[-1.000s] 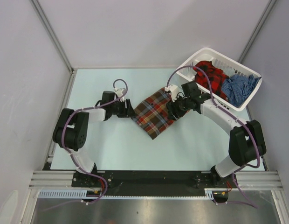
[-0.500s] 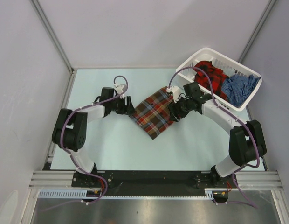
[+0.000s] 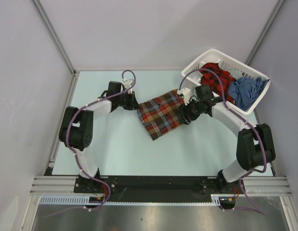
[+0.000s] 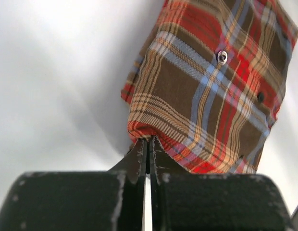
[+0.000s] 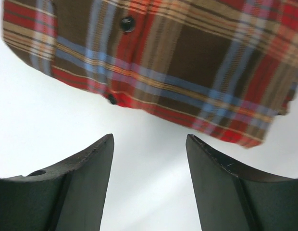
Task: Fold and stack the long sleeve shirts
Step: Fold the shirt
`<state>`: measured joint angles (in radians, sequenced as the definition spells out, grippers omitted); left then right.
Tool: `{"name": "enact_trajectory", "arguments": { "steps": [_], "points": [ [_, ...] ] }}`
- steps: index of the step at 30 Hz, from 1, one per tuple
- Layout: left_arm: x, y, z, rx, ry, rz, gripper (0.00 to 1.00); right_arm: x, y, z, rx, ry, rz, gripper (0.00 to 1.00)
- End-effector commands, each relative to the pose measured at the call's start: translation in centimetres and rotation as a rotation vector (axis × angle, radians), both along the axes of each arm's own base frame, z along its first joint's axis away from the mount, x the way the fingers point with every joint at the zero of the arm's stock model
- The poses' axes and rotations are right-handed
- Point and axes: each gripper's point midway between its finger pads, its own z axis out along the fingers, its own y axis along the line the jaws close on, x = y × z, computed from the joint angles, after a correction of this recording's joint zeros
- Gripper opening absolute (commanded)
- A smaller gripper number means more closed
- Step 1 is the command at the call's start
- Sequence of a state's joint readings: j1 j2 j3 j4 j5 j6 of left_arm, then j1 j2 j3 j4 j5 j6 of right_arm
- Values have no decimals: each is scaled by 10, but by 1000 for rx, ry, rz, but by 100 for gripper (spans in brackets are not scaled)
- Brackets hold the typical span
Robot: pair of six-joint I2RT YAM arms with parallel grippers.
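left jaws: clamp brown plaid shirt edge | pinched part: hidden

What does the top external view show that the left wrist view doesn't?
Only the top external view shows the white plastic laundry basket holding a red-and-black plaid shirt and a blue checked shirt, plus the right gripper. Only the left wrist view shows the left gripper shut on a fabric edge, and a silver snap button. Both show the brown, red-orange and light-blue plaid shirt over the pale table.
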<state>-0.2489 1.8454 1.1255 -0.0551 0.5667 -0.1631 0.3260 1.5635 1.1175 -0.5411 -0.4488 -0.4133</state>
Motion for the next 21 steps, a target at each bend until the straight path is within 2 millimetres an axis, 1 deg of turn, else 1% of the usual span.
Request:
{"name": "enact_trajectory", "arguments": {
  "steps": [1, 2, 3, 4, 5, 6, 7, 8, 9, 10, 11, 12, 13, 14, 15, 16, 17, 18, 19, 20, 21],
  "points": [
    [36, -4, 0, 50, -73, 16, 3, 39, -15, 0, -44, -104, -60, 65],
    [42, -4, -2, 57, -67, 27, 6, 47, -21, -5, -58, -111, -89, 64],
    [45, -2, -17, 72, -43, 32, 7, 56, -23, -16, -72, -111, -101, 63],
    [49, 1, -23, 94, -40, 44, 9, 61, -27, -24, -99, -112, -111, 63],
    [52, 2, -25, 94, -36, 45, 15, 65, -29, -32, -114, -107, -116, 62],
    [58, 1, -22, 83, -41, 51, 19, 69, -31, -39, -125, -107, -115, 62],
    [62, 7, -23, 71, -35, 61, 22, 71, -32, -57, -149, -70, -118, 61],
    [66, 10, -20, 60, -37, 78, 30, 70, -33, -65, -159, -52, -120, 59],
    [67, 13, -16, 46, -30, 91, 34, 67, -33, -74, -168, -19, -114, 58],
    [69, 22, -1, 14, -39, 107, 38, 62, -32, -86, -171, 24, -102, 57],
    [64, 14, 15, -71, -41, 70, 48, 59, -29, -89, -164, 47, -94, 54],
    [49, 18, 14, -100, -12, 74, 52, 51, -27, -92, -154, 82, -86, 53],
    [43, 21, 40, -152, -56, 73, 56, 45, -19, -93, -129, 106, -65, 53],
    [33, 16, 54, -219, -67, 56, 65, 38, -16, -96, -121, 131, -55, 52],
    [6, 12, 44, -248, -11, 23, 69, 29, -13, -96, -117, 159, -43, 52],
    [-9, 5, 45, -263, 2, 4, 71, 23, -6, -95, -99, 175, -26, 52],
    [-20, 1, 60, -291, -15, 1, 79, 20, -5, -90, -83, 182, -30, 54],
    [-40, -1, 45, -296, 43, 7, 83, 17, -4, -84, -64, 194, -39, 55],
    [-52, -8, 44, -305, 58, 1, 85, 15, 0, -75, -25, 203, -38, 56],
    [-58, -11, 48, -330, 67, 19, 86, 20, -3, -58, 13, 182, -55, 57],
    [-73, -12, 33, -326, 114, 36, 87, 24, -5, -45, 40, 175, -72, 58]
  ]
}}
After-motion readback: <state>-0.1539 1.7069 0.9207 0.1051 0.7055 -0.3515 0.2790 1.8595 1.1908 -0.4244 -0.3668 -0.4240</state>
